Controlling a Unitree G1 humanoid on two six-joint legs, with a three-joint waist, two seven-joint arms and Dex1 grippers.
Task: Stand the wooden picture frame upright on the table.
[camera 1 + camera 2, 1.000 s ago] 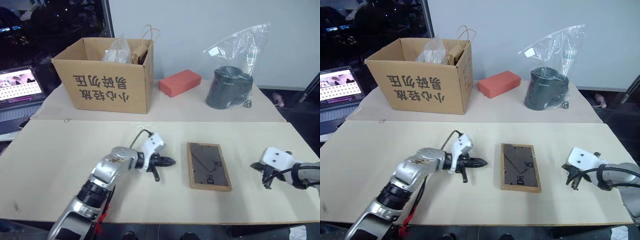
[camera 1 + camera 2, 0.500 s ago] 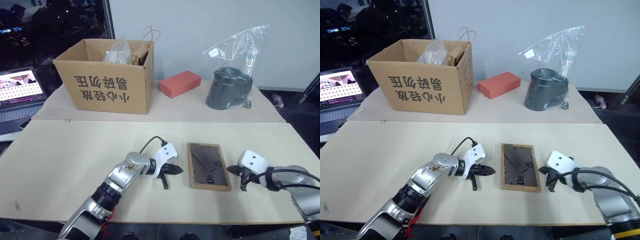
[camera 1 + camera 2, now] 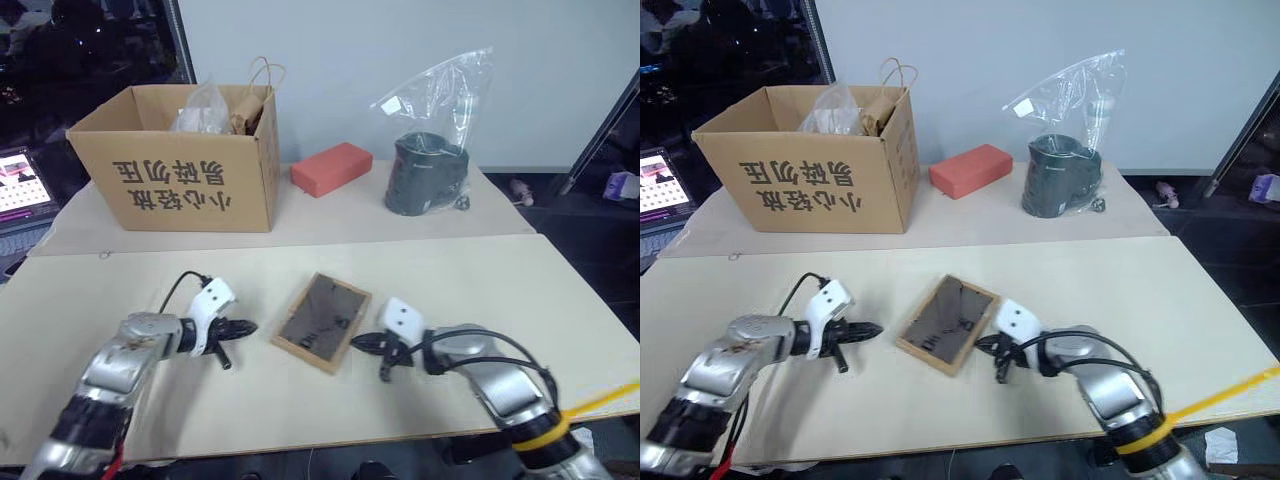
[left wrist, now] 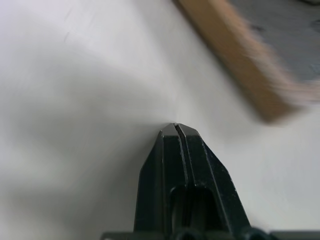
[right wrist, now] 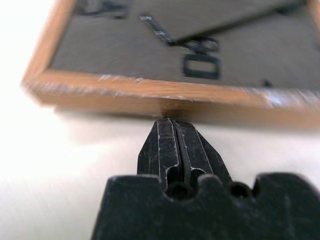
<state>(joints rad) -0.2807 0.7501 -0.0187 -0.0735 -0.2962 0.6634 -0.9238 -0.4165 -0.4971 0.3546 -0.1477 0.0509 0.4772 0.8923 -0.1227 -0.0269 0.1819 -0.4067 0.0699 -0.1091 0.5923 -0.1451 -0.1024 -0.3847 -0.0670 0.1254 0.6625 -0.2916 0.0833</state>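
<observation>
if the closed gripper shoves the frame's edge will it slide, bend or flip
Probably slide: the frame lies flat, back panel up, on the smooth table. It looks like a stiff wooden rectangle, so bending seems unlikely. The right gripper, fingers shut, sits at its side edge, seemingly off-centre; such a push may turn it. It's low and flat, so flipping seems unlikely without lifting.

The wooden picture frame lies flat, back up, on the table. Left of the frame is the left gripper, apart from it; right of it, the right gripper, its tip at the frame's edge. Behind the frame stand a cardboard box, a block and a bagged pot.
</observation>
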